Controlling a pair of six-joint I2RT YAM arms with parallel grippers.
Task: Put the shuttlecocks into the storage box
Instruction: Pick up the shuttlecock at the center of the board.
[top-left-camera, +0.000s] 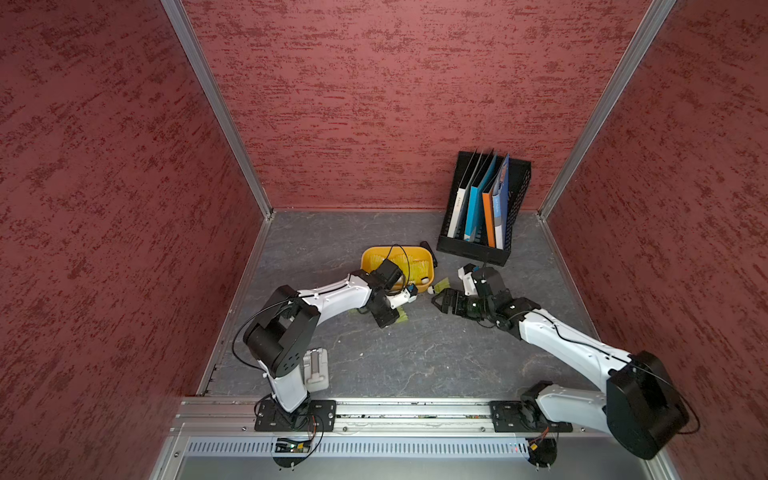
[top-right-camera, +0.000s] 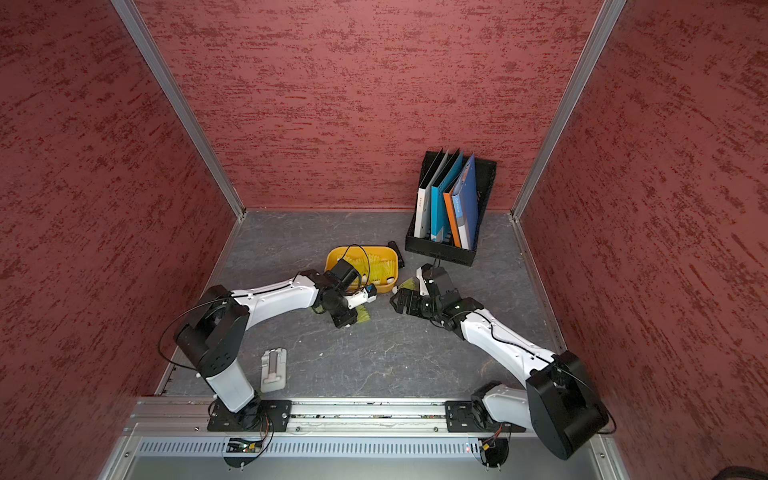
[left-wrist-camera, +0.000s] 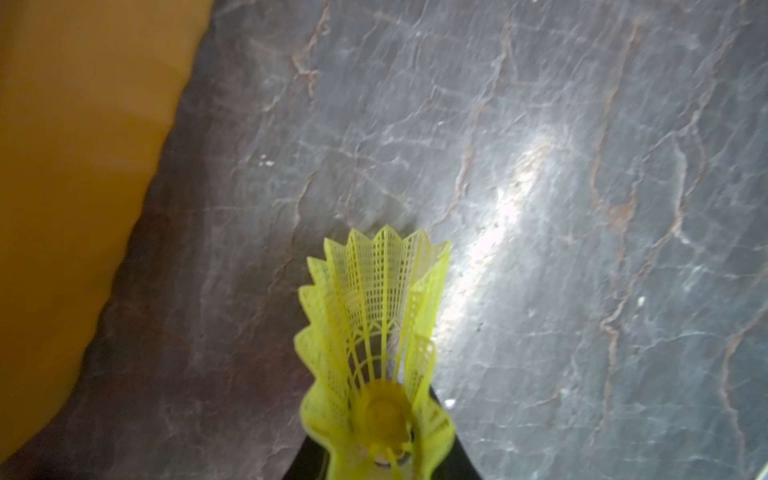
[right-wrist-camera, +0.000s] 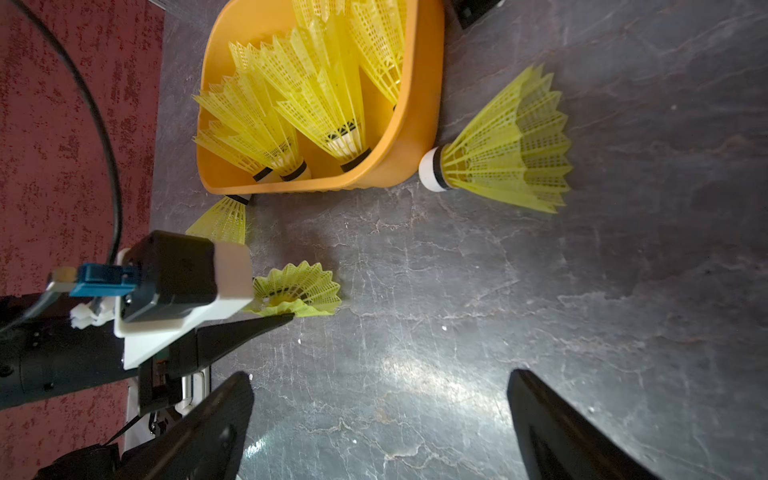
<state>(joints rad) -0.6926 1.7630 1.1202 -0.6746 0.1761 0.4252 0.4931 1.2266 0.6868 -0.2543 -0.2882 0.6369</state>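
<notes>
Holding one shuttlecock (left-wrist-camera: 374, 316) by its base end, the left jaws were closed on it, its skirt pointing forward out of them, and the storage box (left-wrist-camera: 75, 166) stood just beside them. The good way, I think, was to lift above the low rim first and open only over the box. The right jaws were wide and empty above the tabletop (right-wrist-camera: 582, 332); another shuttlecock (right-wrist-camera: 507, 141) lay ahead of them, beside the box corner.
</notes>
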